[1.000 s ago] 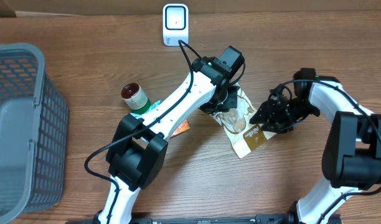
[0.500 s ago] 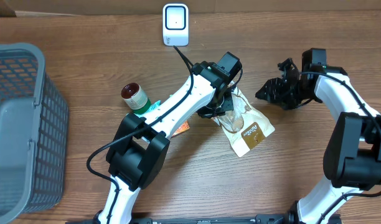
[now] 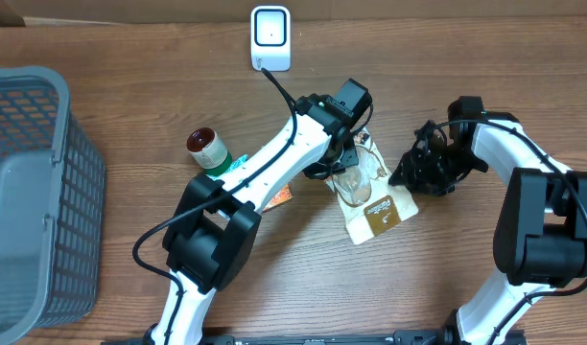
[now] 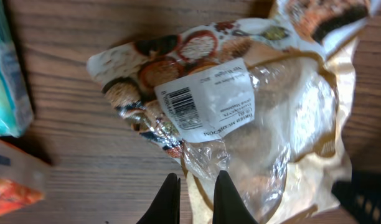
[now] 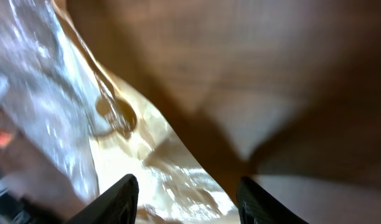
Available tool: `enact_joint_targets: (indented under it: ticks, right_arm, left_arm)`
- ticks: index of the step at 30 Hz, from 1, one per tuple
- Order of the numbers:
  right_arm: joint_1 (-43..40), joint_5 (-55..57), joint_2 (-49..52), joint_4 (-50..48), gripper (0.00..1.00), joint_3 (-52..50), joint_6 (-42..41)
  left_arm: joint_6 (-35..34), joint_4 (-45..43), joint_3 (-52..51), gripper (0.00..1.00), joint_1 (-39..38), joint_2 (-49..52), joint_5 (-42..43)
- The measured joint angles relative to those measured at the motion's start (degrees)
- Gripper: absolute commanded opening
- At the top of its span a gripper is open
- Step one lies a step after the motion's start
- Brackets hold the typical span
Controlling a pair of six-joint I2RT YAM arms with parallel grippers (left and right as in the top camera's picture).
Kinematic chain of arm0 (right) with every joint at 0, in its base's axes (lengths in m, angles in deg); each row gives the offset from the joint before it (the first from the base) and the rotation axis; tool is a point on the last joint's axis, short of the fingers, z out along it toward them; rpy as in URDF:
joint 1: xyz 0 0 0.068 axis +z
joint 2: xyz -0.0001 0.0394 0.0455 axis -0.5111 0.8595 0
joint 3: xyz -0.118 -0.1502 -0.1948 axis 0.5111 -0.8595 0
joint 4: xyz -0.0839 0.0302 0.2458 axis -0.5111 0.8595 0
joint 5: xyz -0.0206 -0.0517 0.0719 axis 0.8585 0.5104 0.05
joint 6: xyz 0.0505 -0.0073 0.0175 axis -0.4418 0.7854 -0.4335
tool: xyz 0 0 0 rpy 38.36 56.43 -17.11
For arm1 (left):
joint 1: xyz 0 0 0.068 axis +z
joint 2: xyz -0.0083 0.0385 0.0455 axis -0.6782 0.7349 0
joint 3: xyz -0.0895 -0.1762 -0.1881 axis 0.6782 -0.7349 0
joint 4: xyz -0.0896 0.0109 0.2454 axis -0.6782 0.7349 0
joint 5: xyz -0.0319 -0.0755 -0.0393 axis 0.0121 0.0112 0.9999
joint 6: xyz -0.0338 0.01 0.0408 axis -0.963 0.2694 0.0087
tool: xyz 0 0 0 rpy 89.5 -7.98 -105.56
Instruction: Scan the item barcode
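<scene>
The item is a clear and tan snack bag (image 3: 375, 206) lying on the wooden table. In the left wrist view the bag (image 4: 271, 112) shows a white barcode label (image 4: 203, 102) facing up. My left gripper (image 3: 344, 165) sits at the bag's upper edge, and its jaws (image 4: 197, 177) are shut on the bag's thin plastic rim. My right gripper (image 3: 410, 175) hovers at the bag's right edge. It is open (image 5: 187, 183), with the crinkled bag (image 5: 153, 174) lying between its spread fingers. The white scanner (image 3: 270, 38) stands at the back of the table.
A grey plastic basket (image 3: 30, 192) fills the left side. A red-capped bottle (image 3: 209, 146) and an orange packet (image 3: 280, 196) lie beside the left arm. The left arm's black cable (image 3: 286, 81) runs toward the left wrist.
The right gripper swung away toward the back of the table, then came back down to the bag's right edge. The bag's lower end has turned slightly to the left.
</scene>
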Motion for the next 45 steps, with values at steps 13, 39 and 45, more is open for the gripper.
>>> enact_joint_targets:
  ticks: [13,39,45]
  right_arm:
    - [-0.24,-6.25,0.00,2.82,0.57,0.00,4.20]
    - [-0.74,-10.93,-0.72,-11.52,0.62,-6.56,4.94]
    - [-0.76,-11.89,-0.76,-12.55,0.52,-7.91,5.05]
  left_arm:
    - [7.10,1.14,0.00,0.04,3.63,0.00,0.17]
    - [-1.66,-17.05,-13.14,0.04,0.85,0.00,5.81]
    - [-1.86,-19.23,-15.47,0.04,0.98,-0.26,7.32]
